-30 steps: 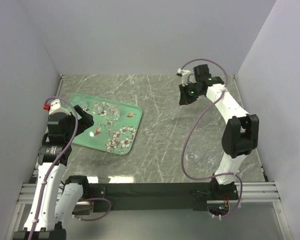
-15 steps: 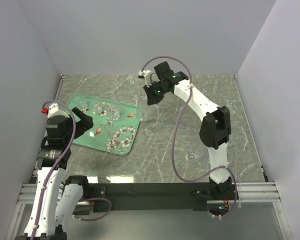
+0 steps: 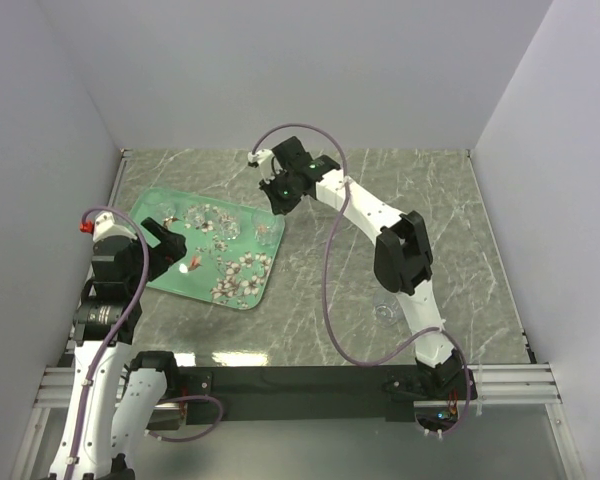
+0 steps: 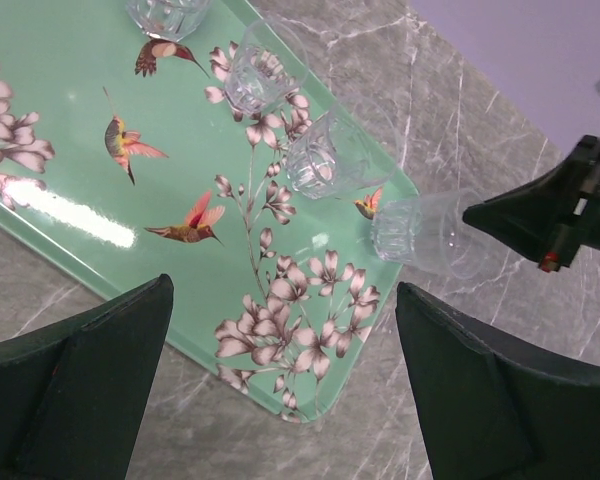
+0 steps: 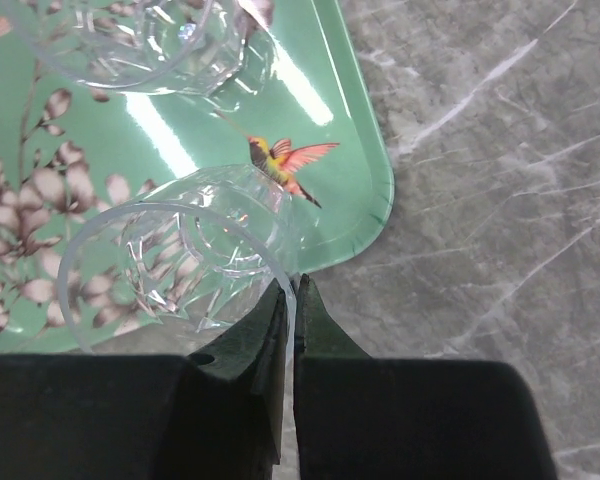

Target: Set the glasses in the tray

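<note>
We find a grey tabletop with a marbled pattern of pale veins, smooth and faintly glossy. Plain, matt, pale walls close it in on three sides.

The tray lies on the left part of the tabletop, skewed to its edges. It is a glossy mint-green rectangle with rounded corners and a low raised rim, printed with white-pink blossoms and small orange-red hummingbirds.

Three glasses stand upright in a row inside the tray along its far side. They are clear, colourless and round-rimmed, with cut facets at the base.

The right hand has its black fingers pinched narrowly on the rim of a fourth glass of the same kind. This glass is tilted, with its base over the tray's far right corner. We cannot tell whether it touches the tray.

The left hand hangs over the tray's near side with its fingers spread wide, holding nothing.

One more glass stands on the bare tabletop to the right, well apart from the tray and beside the right arm.
</note>
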Robot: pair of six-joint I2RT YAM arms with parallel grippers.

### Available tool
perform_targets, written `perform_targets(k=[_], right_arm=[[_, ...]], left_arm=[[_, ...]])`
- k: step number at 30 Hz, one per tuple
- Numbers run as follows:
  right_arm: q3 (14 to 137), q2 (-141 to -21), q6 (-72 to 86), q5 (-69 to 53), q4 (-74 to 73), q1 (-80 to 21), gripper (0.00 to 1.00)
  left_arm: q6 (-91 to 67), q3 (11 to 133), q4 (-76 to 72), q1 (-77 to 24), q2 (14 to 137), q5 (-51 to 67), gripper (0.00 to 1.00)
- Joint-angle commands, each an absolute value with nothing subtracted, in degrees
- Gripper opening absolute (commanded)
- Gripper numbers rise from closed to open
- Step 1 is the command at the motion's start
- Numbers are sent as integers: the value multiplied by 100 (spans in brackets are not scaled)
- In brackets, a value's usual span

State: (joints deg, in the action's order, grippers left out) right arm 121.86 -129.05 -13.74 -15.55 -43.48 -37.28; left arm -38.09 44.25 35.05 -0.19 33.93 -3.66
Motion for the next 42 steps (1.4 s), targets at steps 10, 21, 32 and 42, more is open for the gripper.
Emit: perform_targets(k=[10,21,32,42], right_arm=[[12568,-13236,-1248,-923,-3885,-3911,1],[12533,-13114,-1362,-1020,-3964,-3946,50],[11989,-11841,-1503,-1458,-3700,-3780,72],[10278,-10144,-1608,-2601,-3472,-3077,72]], left_arm=[[-3946,4430,3560,-9,3226,-308,99],[-4043,4307,3305,-9,3208,52,100],[-3990,4043,2576,-9,3348,1431,100],[-4201,3631,1557,-44,3665,2908,99]])
